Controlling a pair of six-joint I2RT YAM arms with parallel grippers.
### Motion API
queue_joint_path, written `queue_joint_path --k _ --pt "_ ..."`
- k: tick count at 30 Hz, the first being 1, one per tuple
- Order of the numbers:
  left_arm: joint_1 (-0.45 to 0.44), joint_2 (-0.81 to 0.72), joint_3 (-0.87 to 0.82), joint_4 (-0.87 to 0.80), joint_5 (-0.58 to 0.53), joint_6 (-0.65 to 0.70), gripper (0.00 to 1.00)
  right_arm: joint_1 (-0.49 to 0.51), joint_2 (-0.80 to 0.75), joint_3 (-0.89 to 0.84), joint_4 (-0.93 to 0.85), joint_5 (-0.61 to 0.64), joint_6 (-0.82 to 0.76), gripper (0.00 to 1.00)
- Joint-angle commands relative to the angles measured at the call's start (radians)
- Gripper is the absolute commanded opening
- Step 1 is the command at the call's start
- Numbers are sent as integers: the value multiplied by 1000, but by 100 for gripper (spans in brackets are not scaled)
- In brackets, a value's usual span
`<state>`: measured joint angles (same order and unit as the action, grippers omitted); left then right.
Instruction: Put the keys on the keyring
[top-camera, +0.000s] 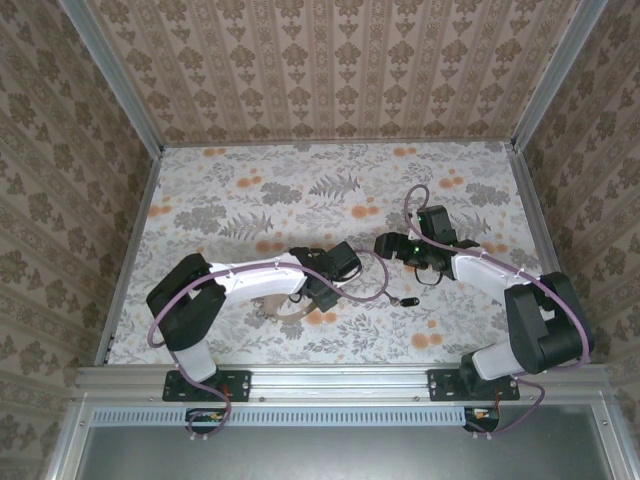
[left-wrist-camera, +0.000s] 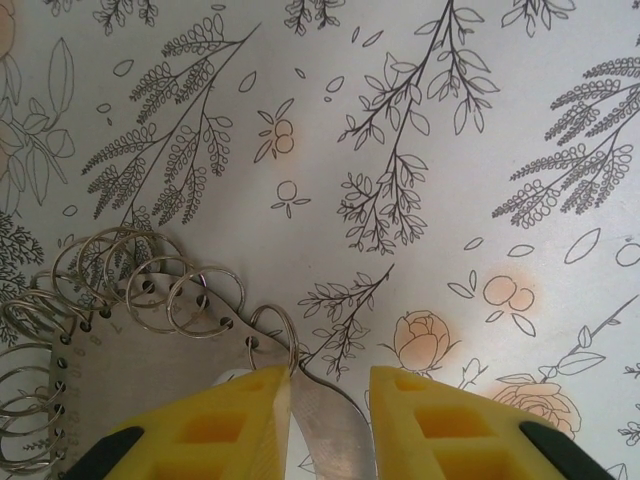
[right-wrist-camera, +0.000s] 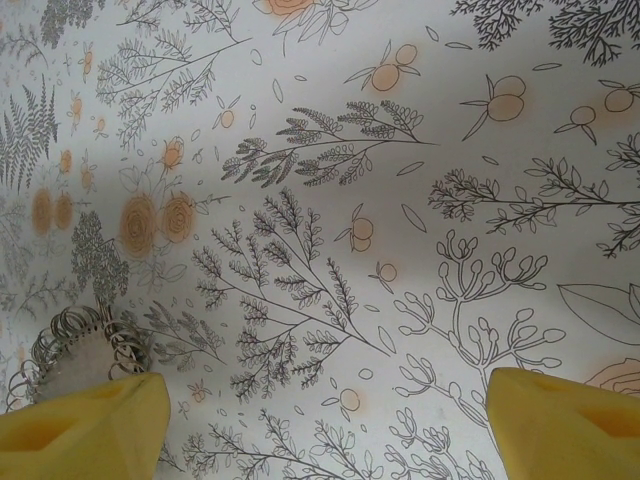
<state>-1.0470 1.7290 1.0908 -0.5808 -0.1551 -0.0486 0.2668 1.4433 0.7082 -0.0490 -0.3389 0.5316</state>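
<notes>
The keyring (top-camera: 287, 308) is a tan band lying at the near middle of the table, under my left gripper (top-camera: 318, 290). In the left wrist view the keyring (left-wrist-camera: 130, 350) shows a holed band carrying several wire rings. One strip of it runs between the yellow fingers (left-wrist-camera: 230, 420) of my left gripper (left-wrist-camera: 330, 375), which do not yet pinch it. The keys, one tiny black-headed key (top-camera: 405, 299), lie on the table to the right, apart from both grippers. My right gripper (top-camera: 385, 245) hovers farther back; in its wrist view this gripper (right-wrist-camera: 328, 382) stands wide open with nothing between its fingers, and the keyring (right-wrist-camera: 75, 350) shows at lower left.
A floral cloth (top-camera: 250, 190) covers the table. Patterned walls close it in on three sides, with metal rails (top-camera: 130, 240) at the left and right edges. A purple cable (top-camera: 378, 280) loops over the table between the left gripper and the key.
</notes>
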Motion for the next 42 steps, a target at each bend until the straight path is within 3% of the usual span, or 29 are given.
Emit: queue_joint_path --k 1,27,36,42 --pt "11 23 -16 9 -12 -5 27 10 17 34 12 -13 15 84" --pt "42 53 -43 54 -46 9 26 23 31 27 26 -13 18 83" --pt "50 75 -37 71 -56 16 17 25 27 16 29 -22 15 79" --pt "65 67 -9 66 -56 42 2 26 -3 -11 37 -23 18 77"
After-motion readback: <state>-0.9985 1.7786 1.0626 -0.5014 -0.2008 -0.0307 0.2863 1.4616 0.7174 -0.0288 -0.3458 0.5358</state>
